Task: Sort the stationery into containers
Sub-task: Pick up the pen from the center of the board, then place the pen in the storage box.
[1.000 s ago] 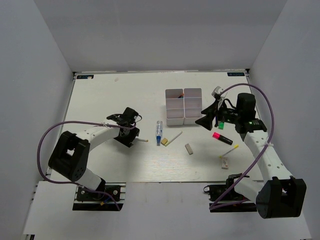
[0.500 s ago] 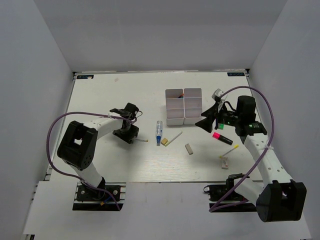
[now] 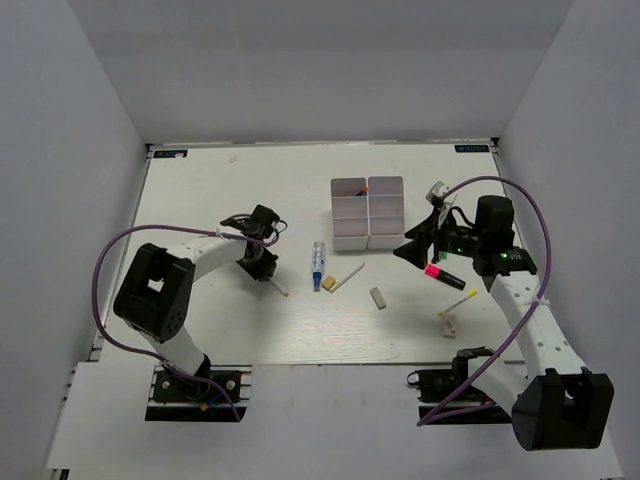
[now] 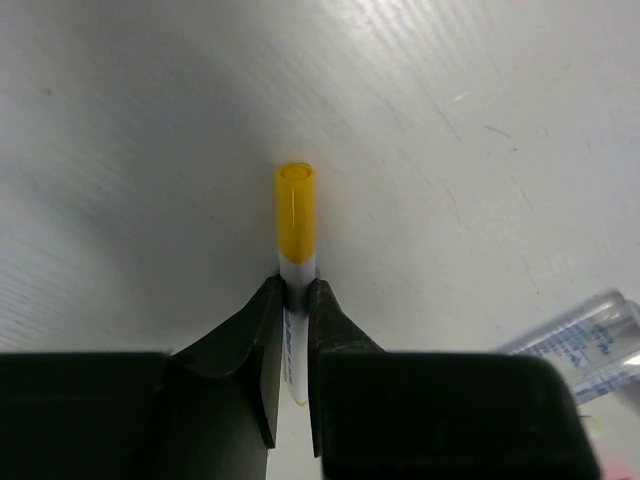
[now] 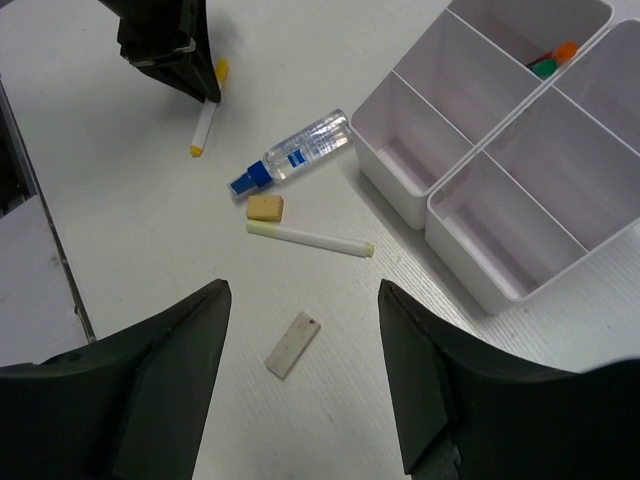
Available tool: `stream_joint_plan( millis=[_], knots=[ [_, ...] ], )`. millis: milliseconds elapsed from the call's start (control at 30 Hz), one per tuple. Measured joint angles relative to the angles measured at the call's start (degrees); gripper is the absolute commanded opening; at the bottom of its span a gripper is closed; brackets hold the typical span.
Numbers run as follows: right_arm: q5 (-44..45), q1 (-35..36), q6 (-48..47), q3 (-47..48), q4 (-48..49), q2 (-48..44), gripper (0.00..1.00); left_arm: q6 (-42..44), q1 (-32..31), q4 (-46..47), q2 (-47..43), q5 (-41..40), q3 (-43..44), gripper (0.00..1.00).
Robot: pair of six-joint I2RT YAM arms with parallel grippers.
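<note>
Left jaws: the left gripper point(image 4: 290, 290) is closed tight on the white marker with a yellow cap point(image 4: 296, 215). It pinches the white body just behind the cap.
Right jaws: the right gripper point(image 5: 300, 400) stands wide apart and holds nothing. It hangs above the table.
Marker place: it seems to lie on the white table point(image 3: 200, 200) and points out of the jaws toward 5 o'clock in the top view.
Containers: the white plastic tray of six square compartments point(image 5: 400, 190) is at 2 o'clock from my left gripper, well apart.
Risk, grip: I hold the marker near one end, so the long free part can swing or slip when I lift.
Risk, path: the blue-white glue tube point(image 3: 318, 258), the small tan eraser point(image 3: 328, 285) and the thin white stick point(image 3: 348, 274) lie between marker and tray. A low carry can sweep them.
Risk, drop: the compartments are narrow. A tilted marker can catch a rim and fall outside.
Risk, arms: the right gripper is at 3 o'clock of the tray, just beside it, over the pink highlighter with black cap point(image 3: 443, 274). Both arms going to the tray can meet.
Edges: the marker is far from every table edge.
Open room: bare surface from 9 to 12 o'clock of the left gripper.
</note>
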Motion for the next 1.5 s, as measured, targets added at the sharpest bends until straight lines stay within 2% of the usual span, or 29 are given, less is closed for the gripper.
stream_joint_plan(
  millis=[33, 100, 267, 333, 367, 400, 433, 467, 700, 800, 867, 1067, 1133, 1167, 1200, 1233, 1267, 1300, 1333, 1367, 1433, 1467, 1500],
  knots=[
    [0.2, -0.07, 0.02, -0.02, -0.26, 0.0, 0.69, 1.79, -0.28, -0.07, -0.02, -0.44, 0.33, 0.0],
    [1.11, -0.26, 0.57, 0.0, -0.76, 0.0, 0.89, 6.49, -0.76, 0.63, -1.05, -1.2, 1.16, 0.0],
    [7.41, -1.57, 4.11, 0.0, -0.57, 0.28, 0.9, 21.03, -1.92, 10.23, -12.79, -0.13, 1.86, 0.0],
    [9.46, -2.38, 4.96, 0.0, -0.48, 0.98, 0.69, 26.29, -2.19, 16.41, -16.9, 1.97, 2.56, 0.0],
    [10.25, -2.75, 5.44, 0.0, -0.44, 1.42, 0.53, 28.92, -2.36, 20.28, -18.29, 3.52, 3.21, 0.0],
    [10.69, -3.04, 5.53, 0.0, -0.39, 1.77, 0.2, 30.86, -2.45, 23.54, -18.88, 4.72, 3.8, 0.0],
    [10.99, -3.3, 5.9, 0.02, -0.42, 2.14, 0.06, 32.94, -2.54, 27.45, -18.86, 6.23, 4.39, 0.0],
    [11.39, -3.48, 6.47, 0.07, -0.46, 2.36, 0.0, 34.73, -2.58, 31.01, -18.23, 7.67, 5.01, 0.0],
    [14.51, -6.32, 7.06, 0.11, -0.85, 2.56, 0.0, 43.06, -4.04, 50.36, -5.57, 13.18, 8.9, 0.0],
    [15.91, -7.15, 6.95, 0.11, -1.07, 2.54, 0.05, 46.27, -5.22, 54.86, 0.92, 13.44, 12.83, 0.0],
    [16.55, -7.61, 6.95, 0.11, -1.07, 2.49, 0.05, 48.68, -6.34, 57.33, 4.74, 12.7, 15.85, 0.0],
    [17.18, -9.05, 7.04, 0.0, -1.03, 1.51, 0.06, 55.71, -9.81, 63.14, 9.97, 9.68, 18.23, 0.0],
    [17.31, -9.38, 7.04, 0.0, -1.01, 1.42, 0.1, 57.31, -10.69, 63.67, 10.97, 9.25, 18.29, 0.0],
    [17.42, -9.49, 7.06, 0.0, -1.03, 1.42, 0.2, 57.92, -11.06, 63.89, 11.32, 9.09, 18.29, 0.0],
    [17.49, -9.7, 7.04, -0.02, -1.03, 1.42, 0.27, 58.53, -11.39, 64.11, 11.67, 8.94, 18.29, 0.03],
    [17.53, -9.86, 6.99, -0.07, -1.01, 1.42, 0.4, 59.12, -11.82, 64.3, 11.96, 8.79, 18.29, 0.06],
    [17.55, -10.03, 6.93, -0.2, -0.98, 1.42, 0.58, 59.6, -12.17, 64.5, 12.28, 8.52, 18.29, 0.08],
    [17.51, -10.12, 7.08, -0.35, -1.05, 1.42, 0.64, 60.13, -12.46, 64.5, 12.5, 8.26, 18.29, 0.11],
    [17.55, -10.16, 6.69, -0.55, -0.98, 1.46, 0.67, 60.65, -12.81, 64.54, 12.83, 7.93, 18.29, 0.17],
    [17.53, -10.21, 6.29, -0.74, -1.07, 1.53, 0.67, 61.07, -13.11, 64.5, 13.11, 7.67, 18.29, 0.28],
    [17.46, -10.27, 5.57, -0.85, -1.11, 1.9, 0.67, 61.96, -13.53, 64.17, 13.62, 6.82, 18.29, 0.35],
    [17.46, -10.27, 5.33, -0.85, -1.11, 2.23, 0.67, 62.18, -13.77, 64.02, 13.81, 6.34, 18.29, 0.46],
    [17.53, -10.32, 5.01, -0.85, -1.16, 2.56, 0.67, 62.64, -13.99, 64.0, 13.99, 5.9, 18.29, 0.49]
  ],
)
